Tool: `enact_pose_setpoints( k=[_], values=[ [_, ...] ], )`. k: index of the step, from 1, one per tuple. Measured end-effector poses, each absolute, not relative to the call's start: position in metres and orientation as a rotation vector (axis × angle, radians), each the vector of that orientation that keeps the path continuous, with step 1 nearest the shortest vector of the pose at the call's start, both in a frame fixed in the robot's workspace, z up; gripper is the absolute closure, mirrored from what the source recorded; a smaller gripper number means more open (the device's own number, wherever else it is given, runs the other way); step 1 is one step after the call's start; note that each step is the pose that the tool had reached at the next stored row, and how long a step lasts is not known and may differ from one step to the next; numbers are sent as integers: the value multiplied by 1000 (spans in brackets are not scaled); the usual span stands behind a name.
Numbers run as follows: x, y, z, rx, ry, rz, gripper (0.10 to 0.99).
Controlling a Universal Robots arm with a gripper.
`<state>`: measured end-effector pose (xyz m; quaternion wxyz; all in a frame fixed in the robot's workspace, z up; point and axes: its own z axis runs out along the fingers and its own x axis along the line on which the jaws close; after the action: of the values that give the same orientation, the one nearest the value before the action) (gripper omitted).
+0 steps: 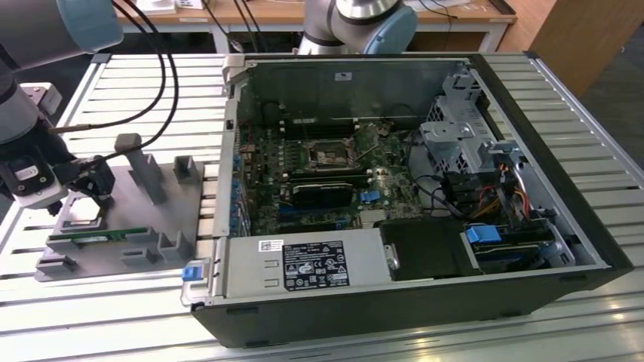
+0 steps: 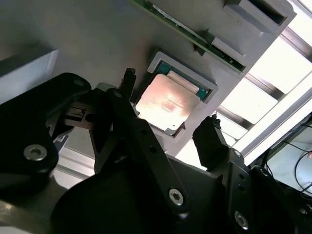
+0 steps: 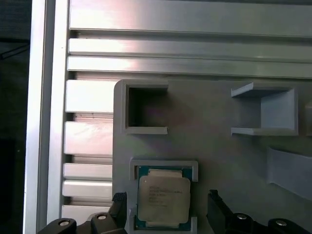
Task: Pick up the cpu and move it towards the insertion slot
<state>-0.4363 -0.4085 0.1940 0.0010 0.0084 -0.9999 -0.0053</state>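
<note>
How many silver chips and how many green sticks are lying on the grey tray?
cpu: 1
green memory stick: 1
Total: 2

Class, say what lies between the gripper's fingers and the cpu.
Only the grey holder's raised rim; in the first wrist view the open gripper straddles the cpu without touching it.
</note>
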Motion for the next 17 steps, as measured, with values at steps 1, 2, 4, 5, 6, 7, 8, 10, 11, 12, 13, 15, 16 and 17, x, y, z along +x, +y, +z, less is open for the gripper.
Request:
enact_pose_setpoints(
  k=[1,2,4,5,6,7,8,10,11,12,13,15,16,17],
  values=[
    [-437,-408,193,26,-3139,-17,333],
    [-437,-408,192,26,-3139,-17,333],
    [-437,-408,190,23,-3139,-17,333],
    [-437,-408,189,22,-3139,-17,333],
    [-437,-408,189,21,-3139,-17,333],
    [-437,-408,188,21,-3139,-17,333],
    [-437,-408,188,21,-3139,-17,349],
    [-437,-408,187,21,-3139,-17,416],
    [-437,-408,187,21,-3139,-17,416],
    [-437,-408,186,21,-3139,-17,416],
    [-437,-408,186,21,-3139,-17,416],
    [-437,-408,185,21,-3139,-17,416],
    [-437,-408,185,21,-3139,-17,416],
    [-437,-408,185,21,-3139,-17,416]
  ],
)
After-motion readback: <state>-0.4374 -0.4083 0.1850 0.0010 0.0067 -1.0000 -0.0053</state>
